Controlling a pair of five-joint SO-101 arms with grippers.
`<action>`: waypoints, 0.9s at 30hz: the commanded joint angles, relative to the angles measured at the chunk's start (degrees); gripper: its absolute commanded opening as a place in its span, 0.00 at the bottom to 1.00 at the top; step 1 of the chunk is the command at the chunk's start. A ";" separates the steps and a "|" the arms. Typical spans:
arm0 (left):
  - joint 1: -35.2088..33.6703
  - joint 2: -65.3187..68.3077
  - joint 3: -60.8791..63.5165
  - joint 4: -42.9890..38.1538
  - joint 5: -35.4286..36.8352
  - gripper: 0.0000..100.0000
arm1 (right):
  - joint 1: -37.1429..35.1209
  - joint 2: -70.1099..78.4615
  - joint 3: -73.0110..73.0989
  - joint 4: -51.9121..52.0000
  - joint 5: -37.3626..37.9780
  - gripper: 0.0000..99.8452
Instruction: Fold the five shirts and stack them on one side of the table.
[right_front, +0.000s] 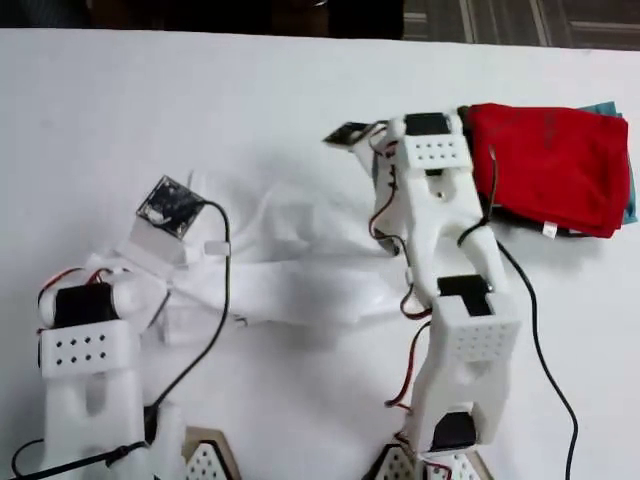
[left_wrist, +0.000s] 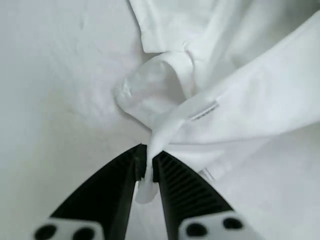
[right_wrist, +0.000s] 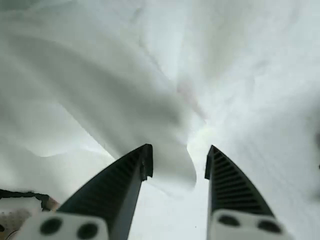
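A white shirt lies crumpled across the middle of the white table. My left gripper is shut on a pulled-up strip of this shirt's fabric, near a sewn label. My right gripper is open just over the shirt, with a rounded fold of cloth between its fingers. In the high view the left arm stands at the shirt's near left end and the right arm at its right side.
At the table's right side lies a stack with a folded red shirt on top, a teal one and a dark one beneath. Black cables trail from both arms. The table's far edge runs along the back.
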 joint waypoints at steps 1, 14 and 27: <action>-0.62 -0.70 -0.13 -0.70 -0.09 0.03 | 0.57 4.18 -0.09 -0.04 -1.32 0.20; -0.62 -0.62 -0.13 -1.05 -0.26 0.03 | -3.21 14.02 -0.70 -0.04 -3.60 0.23; -0.62 -0.62 -0.13 -1.05 -0.26 0.03 | 0.92 15.60 -21.01 -2.51 -4.13 0.02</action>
